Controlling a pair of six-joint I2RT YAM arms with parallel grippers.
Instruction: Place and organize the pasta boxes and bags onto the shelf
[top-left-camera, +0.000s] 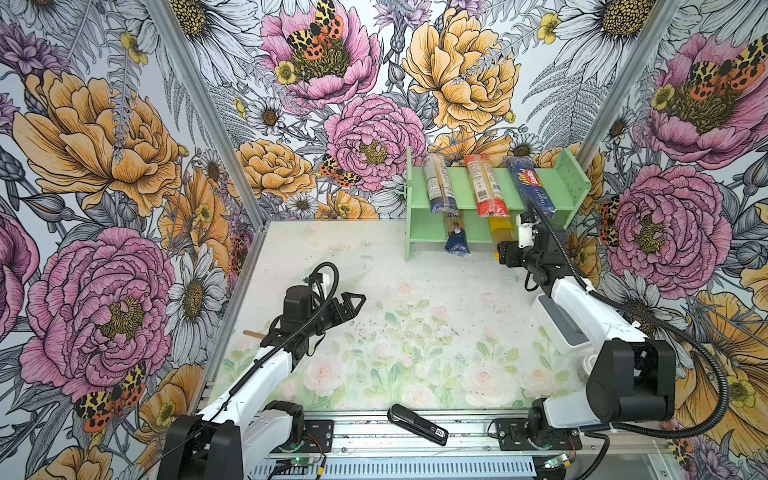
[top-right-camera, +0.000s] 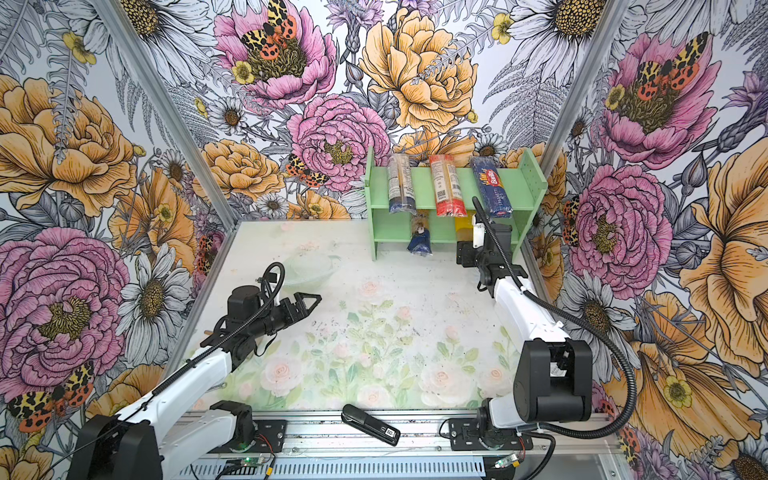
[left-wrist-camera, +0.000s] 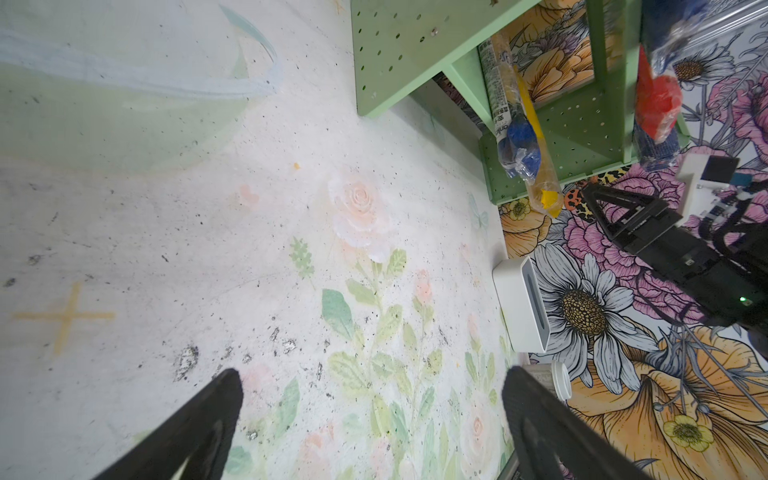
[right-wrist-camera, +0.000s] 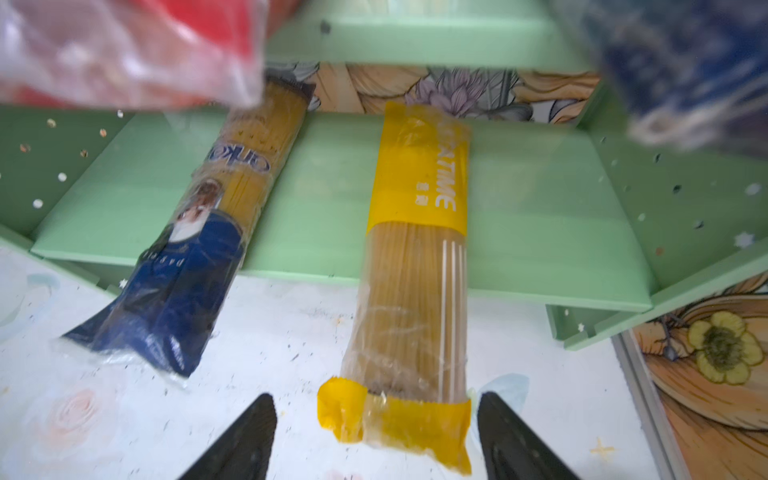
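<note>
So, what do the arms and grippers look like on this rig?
White link shells and black joint housings on the left arm and right arm. Black open-triangle fingers on the left gripper and right gripper. A black corrugated cable runs along each.

"Where does the shelf (top-left-camera: 459, 187) stand?"

"In the back right corner of the table (top-left-camera: 415, 291), against the rear wall. Three spaghetti packs lie front to back on its upper tier: the left pack (top-left-camera: 438, 183), the middle pack (top-left-camera: 484, 187) and the Barilla pack (top-left-camera: 532, 189) at the right."

"And the lower tier?"

"The portrait-label pack (right-wrist-camera: 195, 232) is at the left and the Pastatime pack (right-wrist-camera: 415, 291) to its right. Both front ends jut out onto the table. The right gripper (right-wrist-camera: 376, 399) sits just before the Pastatime pack, with a finger on either side of its end."

"Elsewhere?"

"The stapler (top-left-camera: 417, 424) lies at the table's front edge, the rectangular box (left-wrist-camera: 519, 307) by its right edge, and the left gripper (top-left-camera: 357, 299) is over the left half."
</note>
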